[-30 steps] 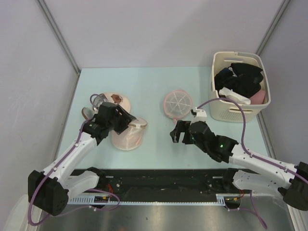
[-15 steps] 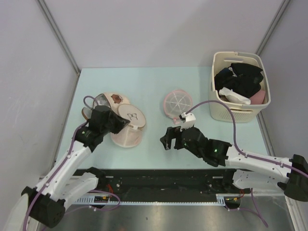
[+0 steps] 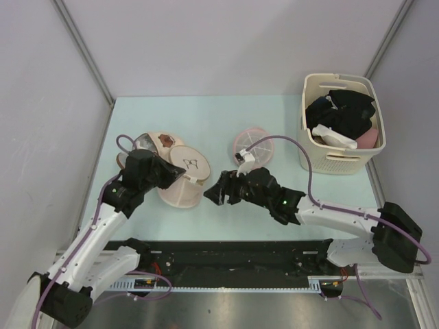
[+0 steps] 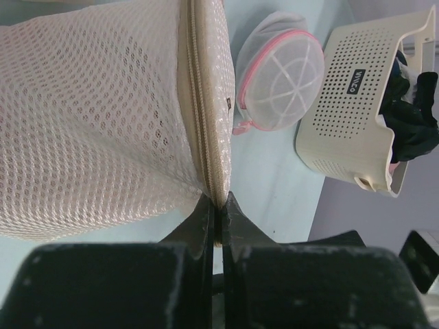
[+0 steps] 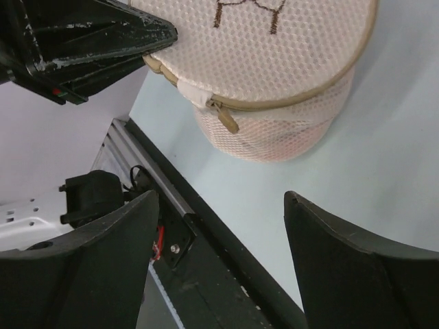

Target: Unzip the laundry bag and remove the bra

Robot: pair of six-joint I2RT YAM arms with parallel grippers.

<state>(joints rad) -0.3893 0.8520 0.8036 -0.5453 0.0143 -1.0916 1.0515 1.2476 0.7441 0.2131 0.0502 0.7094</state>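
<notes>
The laundry bag (image 3: 180,188) is a pale pink-cream mesh drum on the left of the table, its domed end with a dark mark (image 3: 191,163) facing up. My left gripper (image 3: 182,178) is shut on the bag's zip seam (image 4: 199,103), with the fingertips (image 4: 206,205) pinching the rim. My right gripper (image 3: 215,195) hangs open just right of the bag, apart from it. In the right wrist view the tan zip pull (image 5: 228,122) dangles from the rim, above my open right gripper (image 5: 219,199). The bra is hidden.
A pink-rimmed mesh drum with white spokes (image 3: 252,147) lies mid-table. A cream perforated basket (image 3: 328,159) of black and white clothes stands at the back right. A beige dome with a brown patch (image 3: 154,142) sits behind the bag. The black rail (image 5: 206,253) lines the near edge.
My left gripper has closed on the bag's rim seam. The right arm has swung left to the bag, its jaws narrowing a little. The bag's domed end has turned more upward.
</notes>
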